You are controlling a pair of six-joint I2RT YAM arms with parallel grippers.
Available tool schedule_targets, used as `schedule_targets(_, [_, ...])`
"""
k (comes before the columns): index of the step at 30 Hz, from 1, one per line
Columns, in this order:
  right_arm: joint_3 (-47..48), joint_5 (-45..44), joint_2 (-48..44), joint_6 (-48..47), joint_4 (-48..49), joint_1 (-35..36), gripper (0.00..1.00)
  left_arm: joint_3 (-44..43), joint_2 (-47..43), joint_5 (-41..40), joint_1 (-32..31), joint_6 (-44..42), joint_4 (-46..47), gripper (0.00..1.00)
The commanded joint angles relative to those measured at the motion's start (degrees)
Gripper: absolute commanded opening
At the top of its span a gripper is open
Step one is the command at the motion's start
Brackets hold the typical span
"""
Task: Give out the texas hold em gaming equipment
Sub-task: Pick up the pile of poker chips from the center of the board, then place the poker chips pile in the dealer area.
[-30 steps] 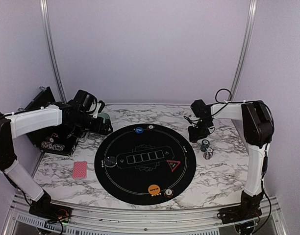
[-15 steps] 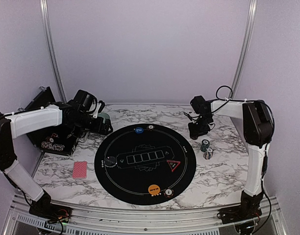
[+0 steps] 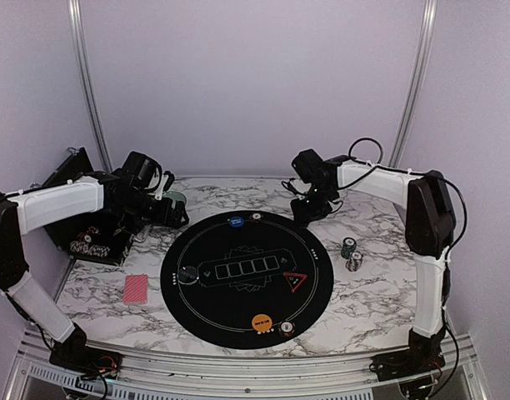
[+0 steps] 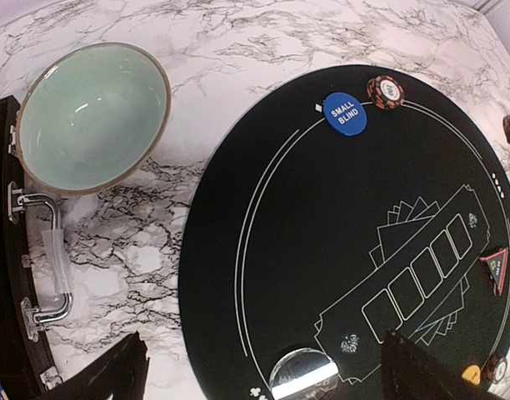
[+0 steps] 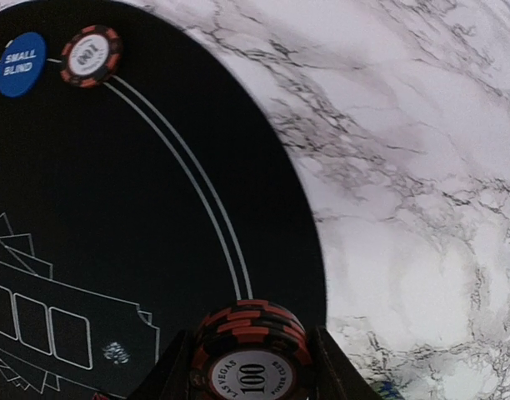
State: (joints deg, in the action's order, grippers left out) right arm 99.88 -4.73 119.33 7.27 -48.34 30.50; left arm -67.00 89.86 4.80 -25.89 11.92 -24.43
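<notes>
Chip stack, red and black striped, top face reading Las Vegas 100: being pinched by its edges between the fingers of the right gripper, which is hanging over the far right rim of the mat. Step in hand, by judgement: delivering these chips to a player's place on the left side. The next move is calling for a level descent onto the mat, then a gentle release so that nothing is toppling or sliding.

Left gripper: fingers standing spread wide, holding nothing, hovering at far left between the teal bowl and the mat.

Lying on the mat:
- Blue Small Blind button, with a single chip just beside it at the far edge.
- Orange button, with a second chip at the near edge.
- Dark disc at left.
- Red triangle right of centre.

Lying off the mat, on the marble table:
- Playing card, red-backed, at near left.
- Spare stacks, two, at right.
</notes>
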Motion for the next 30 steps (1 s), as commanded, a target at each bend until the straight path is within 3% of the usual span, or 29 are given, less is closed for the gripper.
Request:
schedule_targets(1, [5.14, -0.62, 1.97, 2.22, -3.38, 5.37, 0.29, -2.4, -0.56, 1.84, 1.92, 1.54, -1.9, 0.99])
schedule_targets(18, [23.61, 0.5, 14.17, 6.17, -10.44, 26.48, 0.29, -2.86, -0.96, 5.36, 8.5, 3.44, -2.03, 0.99])
schedule_targets(30, [31.96, 3.59, 21.05, 7.37, -11.37, 35.2, 0.29, -2.83, -0.64, 5.84, 9.83, 3.49, -2.07, 0.99])
